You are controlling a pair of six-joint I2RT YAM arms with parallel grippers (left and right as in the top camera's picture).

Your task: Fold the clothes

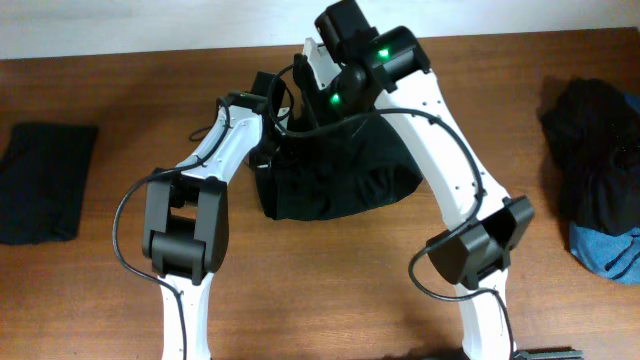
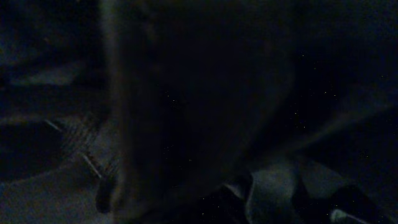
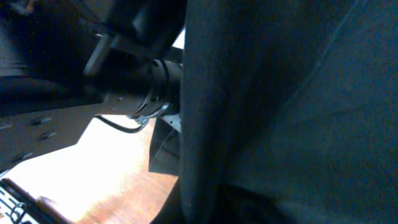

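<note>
A black garment hangs bunched at the back middle of the table, lifted by my right arm. My left gripper is low at its left side and my right gripper holds its top, both shut. Dark fabric fills the left wrist view and hides the fingers. In the right wrist view the black garment covers the right side and hides the fingers too. A folded black piece lies flat at the far left. A pile of black clothes with a blue piece sits at the far right.
The brown wooden table runs under everything, with a white wall strip along its back edge. The left arm's dark wrist shows close by in the right wrist view. Both arms' bases stand at the front edge.
</note>
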